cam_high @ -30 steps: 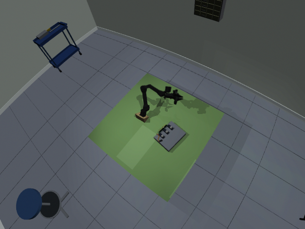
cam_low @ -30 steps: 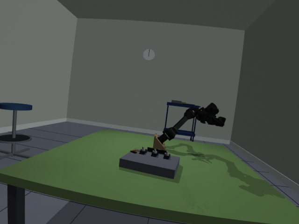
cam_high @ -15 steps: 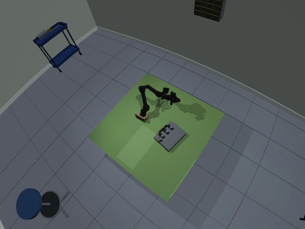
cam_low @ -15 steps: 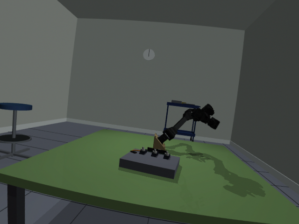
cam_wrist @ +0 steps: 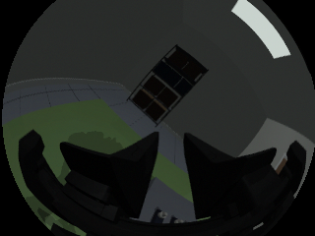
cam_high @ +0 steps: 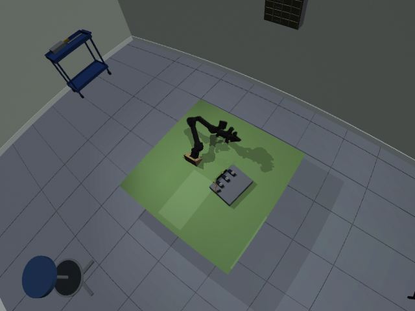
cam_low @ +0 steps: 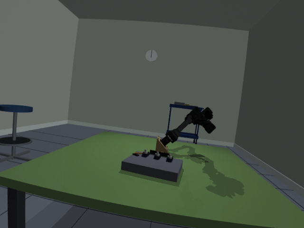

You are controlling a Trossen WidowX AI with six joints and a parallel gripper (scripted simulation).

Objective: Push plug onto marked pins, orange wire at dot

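The grey holder [cam_high: 236, 189] [cam_low: 149, 169] [cam_wrist: 159, 191] lies on the green table and carries three small dark servos with pale round tops. The orange lead [cam_high: 214, 186] [cam_low: 139, 153] runs beside the end servo [cam_high: 220, 184] [cam_low: 145, 153]. The dark plug [cam_high: 218, 191] [cam_low: 136, 155] lies at that end of the holder; its holes are too small to see. A dark strip [cam_low: 156, 152] runs along the holder's edge on the arm-base side; pins, band and dot cannot be made out. My gripper [cam_high: 240, 138] [cam_wrist: 171, 137] is partly open and empty, raised well away from the holder and plug.
The arm's tan base [cam_high: 192, 158] [cam_low: 160, 145] stands close to the holder's strip side. The green table [cam_high: 207, 241] [cam_low: 85, 169] extends around both. A blue trolley [cam_high: 87, 75] [cam_low: 183, 135] and a blue stool [cam_high: 39, 276] [cam_low: 15, 108] stand off the table.
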